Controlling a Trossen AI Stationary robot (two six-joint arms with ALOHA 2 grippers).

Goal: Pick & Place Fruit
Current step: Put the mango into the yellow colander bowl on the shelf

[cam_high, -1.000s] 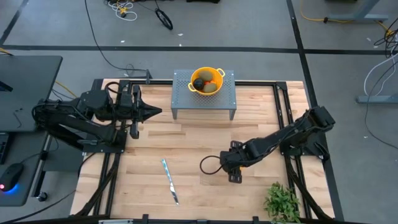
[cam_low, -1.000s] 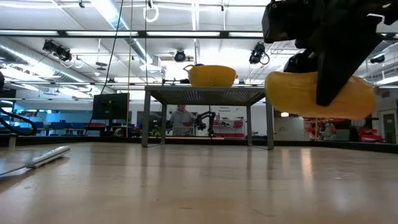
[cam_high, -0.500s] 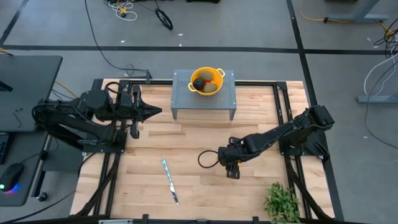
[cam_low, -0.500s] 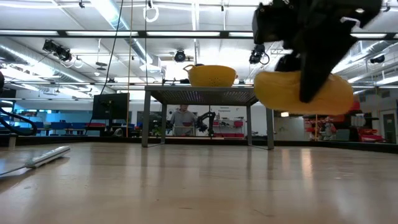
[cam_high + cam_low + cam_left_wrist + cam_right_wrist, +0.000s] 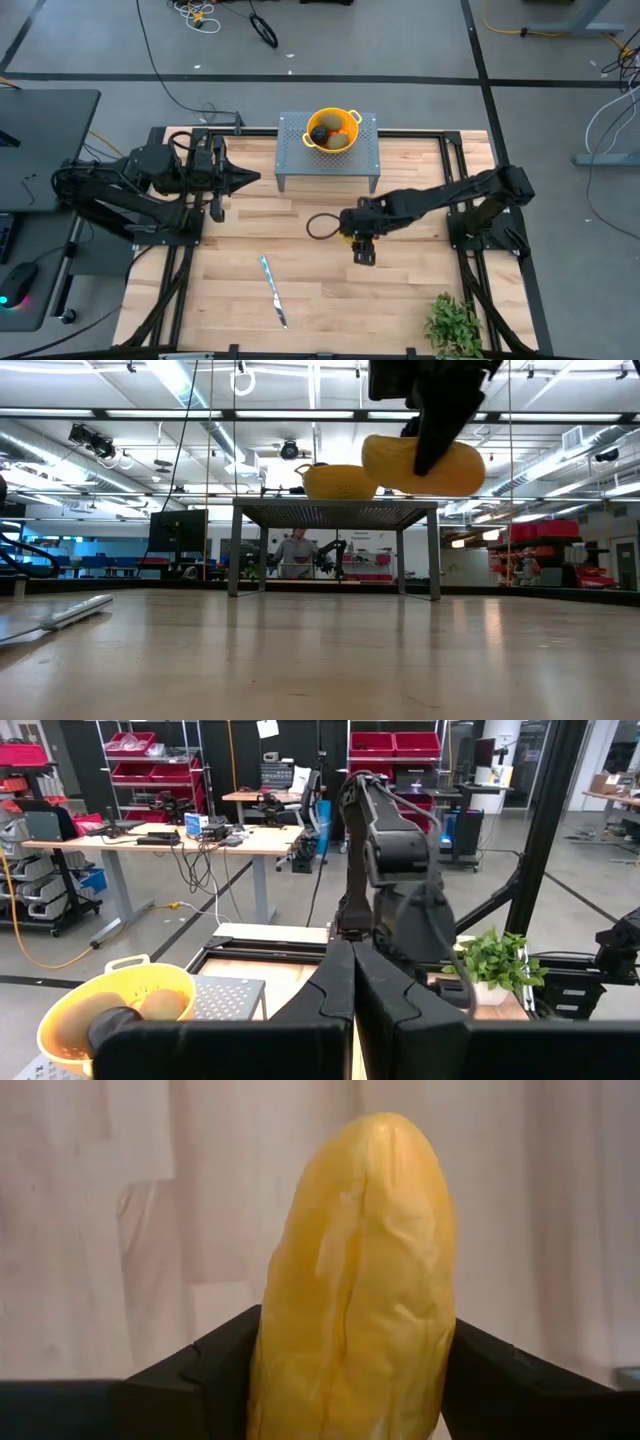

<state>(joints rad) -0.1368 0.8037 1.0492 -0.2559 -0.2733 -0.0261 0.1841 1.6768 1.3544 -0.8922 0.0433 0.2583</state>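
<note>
High view: left gripper (image 5: 248,179) is idling at the table's left edge with jaws pressed together; right gripper (image 5: 352,225) is pinching the yellow fruit (image 5: 424,465) crosswise to its long axis, lifted clear above mid-table; the yellow bowl (image 5: 334,129) on the perforated stand (image 5: 292,150) is lying beyond it, nearer the right arm

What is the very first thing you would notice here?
The big yellow fruit, gripped in the right hand and hanging in the air over the middle of the wooden table. Next comes the yellow bowl with more fruit in it, sitting on a small grey metal stand at the far edge. The left hand waits closed at the table's left side.
</note>
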